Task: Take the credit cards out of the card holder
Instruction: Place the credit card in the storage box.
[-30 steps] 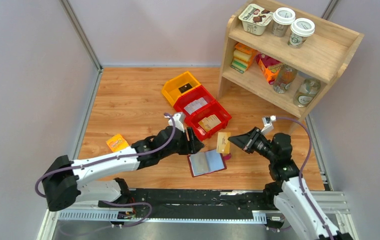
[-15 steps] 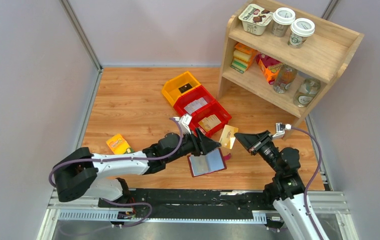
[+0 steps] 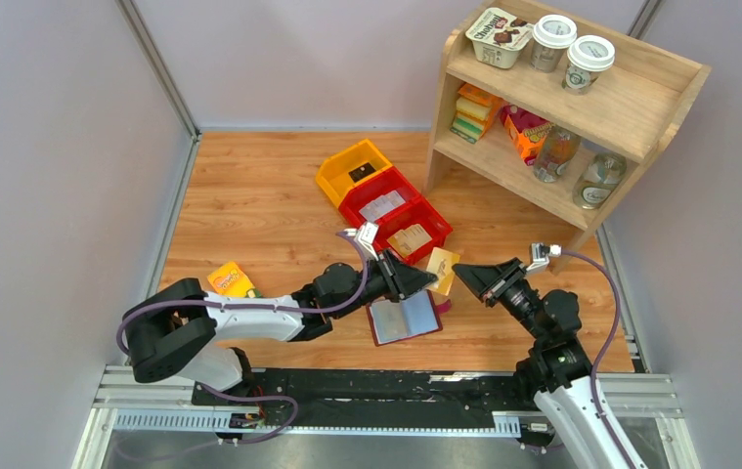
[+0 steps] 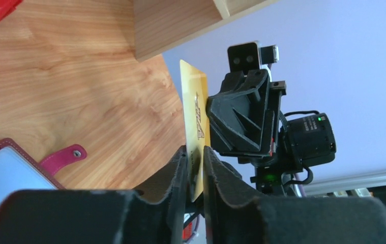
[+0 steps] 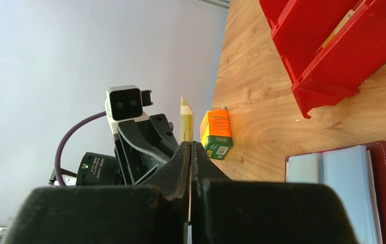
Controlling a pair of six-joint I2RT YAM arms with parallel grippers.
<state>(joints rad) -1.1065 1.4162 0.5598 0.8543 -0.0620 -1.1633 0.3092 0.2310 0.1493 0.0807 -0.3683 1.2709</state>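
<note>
The card holder (image 3: 406, 318) is a maroon wallet lying open on the wood floor, pale blue pockets up; it also shows in the left wrist view (image 4: 7, 168) and the right wrist view (image 5: 343, 188). My right gripper (image 3: 462, 275) is shut on a tan credit card (image 3: 442, 266) and holds it upright above the wallet's far right corner (image 5: 185, 122). My left gripper (image 3: 427, 280) reaches in from the left. Its jaws straddle the card's (image 4: 195, 101) opposite edge, narrowly apart (image 4: 195, 152). Facing it is the right gripper (image 4: 241, 117).
Two red bins (image 3: 396, 220) and a yellow bin (image 3: 352, 168) sit behind the wallet; one red bin holds a tan card (image 3: 409, 238), the other a white card (image 3: 382, 205). An orange small box (image 3: 230, 279) lies at left. A wooden shelf (image 3: 562, 98) stands back right.
My left gripper has swung right from beside the wallet until its jaws are around the card. My right gripper has raised the card a little.
</note>
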